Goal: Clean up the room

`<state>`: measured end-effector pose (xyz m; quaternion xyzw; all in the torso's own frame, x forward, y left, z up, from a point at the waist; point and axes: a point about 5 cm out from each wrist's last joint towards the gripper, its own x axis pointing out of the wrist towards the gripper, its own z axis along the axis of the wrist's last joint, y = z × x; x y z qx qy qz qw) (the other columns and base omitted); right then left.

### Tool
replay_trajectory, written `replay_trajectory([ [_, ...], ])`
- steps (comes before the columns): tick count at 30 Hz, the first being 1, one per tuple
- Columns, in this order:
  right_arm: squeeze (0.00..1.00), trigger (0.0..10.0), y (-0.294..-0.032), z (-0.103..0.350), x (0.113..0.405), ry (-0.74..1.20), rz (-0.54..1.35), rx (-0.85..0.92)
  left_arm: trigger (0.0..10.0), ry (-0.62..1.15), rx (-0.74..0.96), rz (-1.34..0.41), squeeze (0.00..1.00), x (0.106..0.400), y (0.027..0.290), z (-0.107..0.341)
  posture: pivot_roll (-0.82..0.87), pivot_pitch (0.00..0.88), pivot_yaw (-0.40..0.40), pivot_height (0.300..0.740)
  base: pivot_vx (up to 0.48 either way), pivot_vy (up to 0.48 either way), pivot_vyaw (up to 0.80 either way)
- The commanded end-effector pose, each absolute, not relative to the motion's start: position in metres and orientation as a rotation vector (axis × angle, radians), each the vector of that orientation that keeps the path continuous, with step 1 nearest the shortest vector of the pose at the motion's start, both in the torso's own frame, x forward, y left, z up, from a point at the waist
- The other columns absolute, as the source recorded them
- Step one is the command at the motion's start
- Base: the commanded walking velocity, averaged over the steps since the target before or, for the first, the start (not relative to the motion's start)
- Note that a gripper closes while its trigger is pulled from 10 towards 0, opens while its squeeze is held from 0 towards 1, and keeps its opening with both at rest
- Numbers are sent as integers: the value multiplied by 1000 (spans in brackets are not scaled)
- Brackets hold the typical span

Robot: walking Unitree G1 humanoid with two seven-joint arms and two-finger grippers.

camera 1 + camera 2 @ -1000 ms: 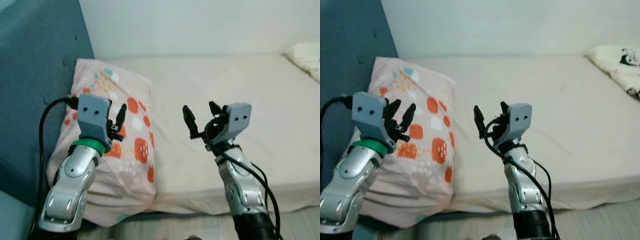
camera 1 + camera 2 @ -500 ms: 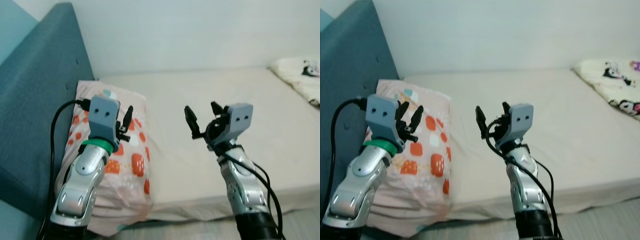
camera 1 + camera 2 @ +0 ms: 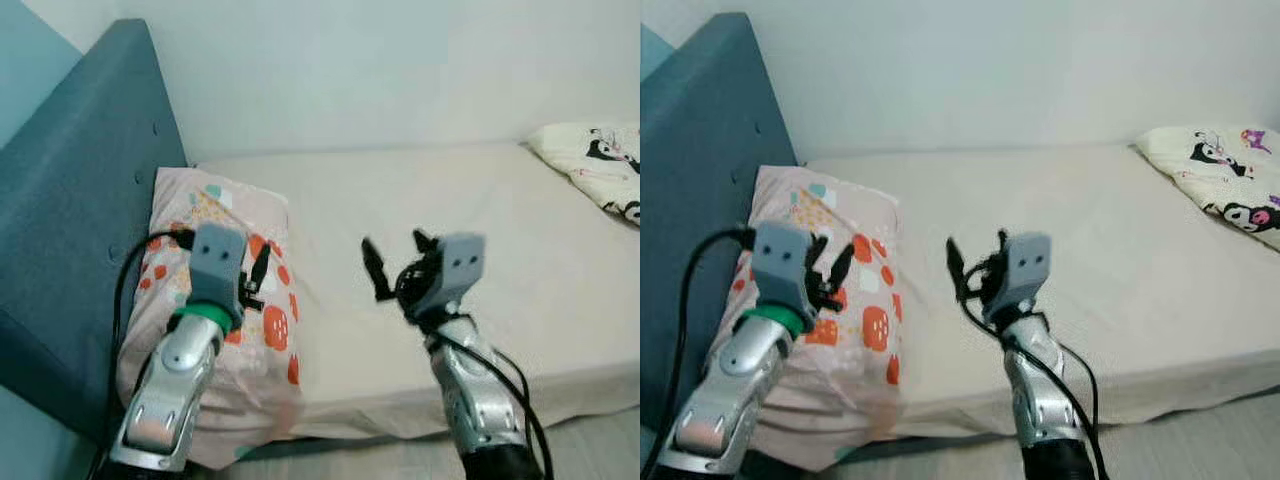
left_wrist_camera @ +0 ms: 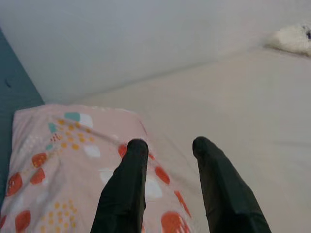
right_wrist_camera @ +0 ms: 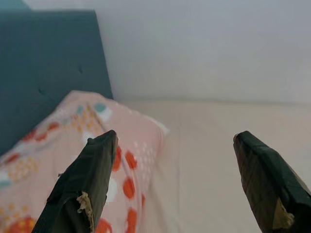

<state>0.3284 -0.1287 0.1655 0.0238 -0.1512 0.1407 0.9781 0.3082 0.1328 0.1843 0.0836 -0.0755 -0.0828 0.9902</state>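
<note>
The left end effector [image 3: 252,278] is hovering with its two black fingers a little apart, gripping nothing. Directly beneath and ahead of it, the patterned pillow [image 3: 222,300] is lying at the head of the bed [image 3: 480,250], its left side leaning against the teal padded headboard [image 3: 80,230].

The right end effector [image 3: 395,268] is hanging over bare sheet with its fingers spread wide, the pillow lying to its left. Well off to its right, at the far end of the bed, a cartoon-printed pillow [image 3: 1220,185] is lying flat.

The pillow is a plump rectangle of pale pink cloth printed with orange, white and teal spots, its surface creased. It is probably light, soft and yielding, and will likely sag when lifted. A corner or an edge seam, where the cloth bunches, looks the surest place to pinch. The sheet is cream, matte and faintly wrinkled.
</note>
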Motion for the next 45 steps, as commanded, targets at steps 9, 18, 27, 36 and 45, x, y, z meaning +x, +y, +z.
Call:
replay_trajectory([
  [9, 0, 10000, -136, 139, 308, -282, 191, -22, 10000, -25, 192, -212, 0, 303, 133, 142, -117, 39, 54, 740, 0, 0, 0],
  [18, 0, 10000, -149, 130, 299, -268, 112, -55, 10000, -31, 172, -248, 0, 316, 115, 137, -174, 29, 81, 740, 0, 0, 0],
  [27, 0, 10000, -138, 130, 304, -261, 139, -41, 10000, -48, 152, -238, 0, 316, 116, 136, -145, 36, 65, 740, 0, 0, 0],
  [36, 0, 10000, -136, 131, 306, -261, 146, -37, 10000, -36, 153, -230, 0, 316, 116, 133, -146, 31, 60, 740, 0, 0, 0],
  [45, 0, 10000, -136, 130, 308, -258, 154, -44, 10000, -39, 148, -232, 0, 316, 114, 133, -143, 30, 52, 740, 0, 0, 0],
])
